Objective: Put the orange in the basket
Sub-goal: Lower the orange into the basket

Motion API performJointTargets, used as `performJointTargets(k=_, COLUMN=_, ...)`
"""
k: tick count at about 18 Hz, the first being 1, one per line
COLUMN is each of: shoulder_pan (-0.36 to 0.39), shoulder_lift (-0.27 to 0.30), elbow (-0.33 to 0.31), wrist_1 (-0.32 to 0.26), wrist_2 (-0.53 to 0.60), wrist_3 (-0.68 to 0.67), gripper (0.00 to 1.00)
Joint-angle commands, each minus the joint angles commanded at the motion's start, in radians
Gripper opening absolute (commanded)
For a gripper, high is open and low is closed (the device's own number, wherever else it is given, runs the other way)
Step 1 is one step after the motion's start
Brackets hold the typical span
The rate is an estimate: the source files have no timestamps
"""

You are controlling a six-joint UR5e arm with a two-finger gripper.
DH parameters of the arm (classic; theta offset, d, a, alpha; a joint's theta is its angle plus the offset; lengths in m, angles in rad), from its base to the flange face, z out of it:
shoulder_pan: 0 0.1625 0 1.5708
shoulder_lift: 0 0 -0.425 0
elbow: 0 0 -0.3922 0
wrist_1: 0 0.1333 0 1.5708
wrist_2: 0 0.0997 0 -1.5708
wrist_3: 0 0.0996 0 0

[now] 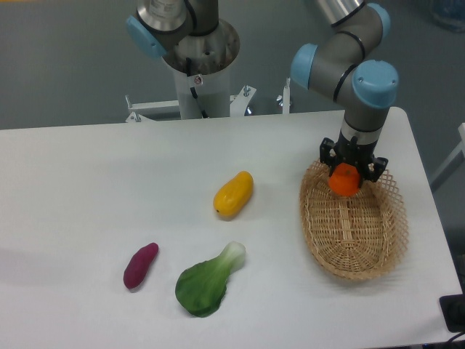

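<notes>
The small round orange (344, 180) hangs between the black fingers of my gripper (346, 174), which is shut on it. It is held over the far end of the tan wicker basket (354, 240), which lies on the right side of the white table. From this view I cannot tell whether the fruit touches the weave. The gripper points straight down from the grey and blue wrist above it.
A yellow-orange mango-like fruit (233, 194) lies at the table's middle. Nearer the front lie a green leafy vegetable (208, 281) and a purple sweet potato (140, 265). The arm's base column (197, 62) stands behind the table. The table's right edge runs just beyond the basket.
</notes>
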Motion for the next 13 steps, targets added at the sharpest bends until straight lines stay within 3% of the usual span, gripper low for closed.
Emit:
performJointTargets(k=5, shoulder_pan=-0.005, shoulder_lift=-0.011, elbow=0.002, wrist_1=0.005, wrist_2=0.0, wrist_3=-0.002, gripper=0.63)
performJointTargets(k=11, shoulder_pan=-0.005, shoulder_lift=-0.02, elbow=0.014, wrist_1=0.034, wrist_2=0.0, wrist_3=0.005, gripper=0.92)
performJointTargets(k=13, shoulder_pan=-0.006, shoulder_lift=-0.015, elbow=0.02, wrist_1=0.035, wrist_2=0.0, wrist_3=0.009, gripper=0.97)
